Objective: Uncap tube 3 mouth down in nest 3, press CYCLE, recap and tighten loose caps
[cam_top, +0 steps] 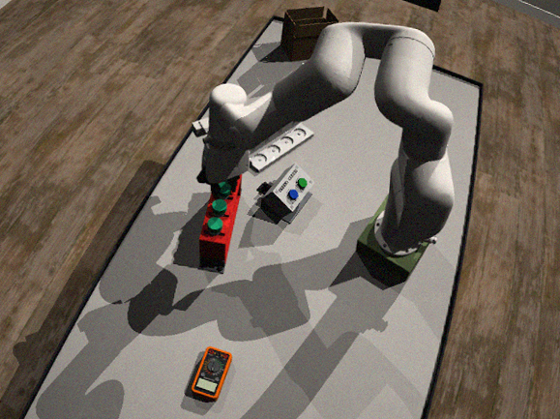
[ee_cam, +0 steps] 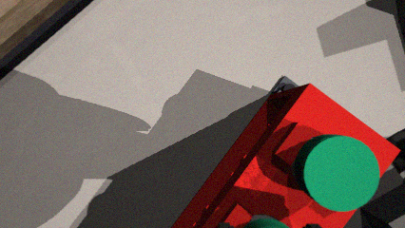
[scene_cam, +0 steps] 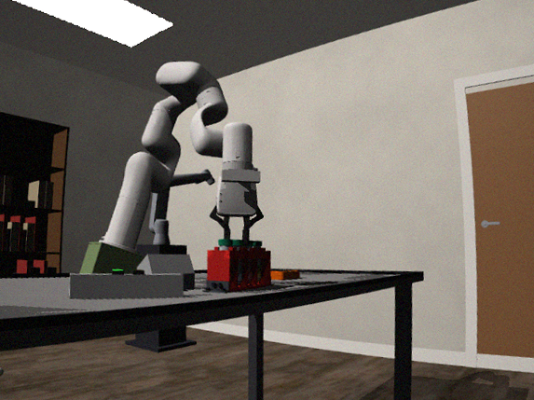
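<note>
My gripper (scene_cam: 235,240) (ee_cam: 269,225) points down over the red decapping station (cam_top: 213,248) (scene_cam: 218,267) (ee_cam: 323,108), shut on the green cap of tube 3 (cam_top: 223,189) (ee_cam: 267,223), which sits on its tube. The cap of tube 4 (ee_cam: 341,173) is on beside it; the arm hides it in the top view. The caps of tube 1 (cam_top: 214,225) and tube 2 (cam_top: 218,206) are on. All nests of the white cap tray (cam_top: 265,163) (scene_cam: 128,288) are empty. The green lamp (scene_cam: 117,270) is lit. Cap tightness cannot be seen.
The key housing (cam_top: 283,189) (scene_cam: 167,262), with blue CYCLE key (cam_top: 293,194) and green READY key (cam_top: 302,182), stands between the station and the arm's base. An orange multimeter (cam_top: 212,373) lies at the near end of the table. A brown open box (cam_top: 298,40) stands at the far end.
</note>
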Action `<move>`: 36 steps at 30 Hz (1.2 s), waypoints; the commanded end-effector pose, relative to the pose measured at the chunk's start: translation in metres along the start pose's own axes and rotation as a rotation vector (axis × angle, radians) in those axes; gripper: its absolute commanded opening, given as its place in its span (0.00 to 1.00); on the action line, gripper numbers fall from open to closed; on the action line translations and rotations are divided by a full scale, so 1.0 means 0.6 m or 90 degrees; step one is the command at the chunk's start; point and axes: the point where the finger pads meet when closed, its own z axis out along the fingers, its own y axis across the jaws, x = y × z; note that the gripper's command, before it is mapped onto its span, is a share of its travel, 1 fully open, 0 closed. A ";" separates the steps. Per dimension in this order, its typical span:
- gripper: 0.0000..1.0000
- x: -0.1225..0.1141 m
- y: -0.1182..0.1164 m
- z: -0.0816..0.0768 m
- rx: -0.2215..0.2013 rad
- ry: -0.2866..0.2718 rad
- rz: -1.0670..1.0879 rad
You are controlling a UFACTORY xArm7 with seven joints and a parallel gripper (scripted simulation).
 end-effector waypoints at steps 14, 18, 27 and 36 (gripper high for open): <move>0.00 0.002 -0.002 -0.001 0.002 0.001 0.471; 0.00 0.002 -0.002 -0.001 0.002 0.001 0.567; 0.00 0.002 -0.002 0.000 0.003 0.000 0.812; 0.46 0.002 -0.002 0.000 0.003 0.001 0.812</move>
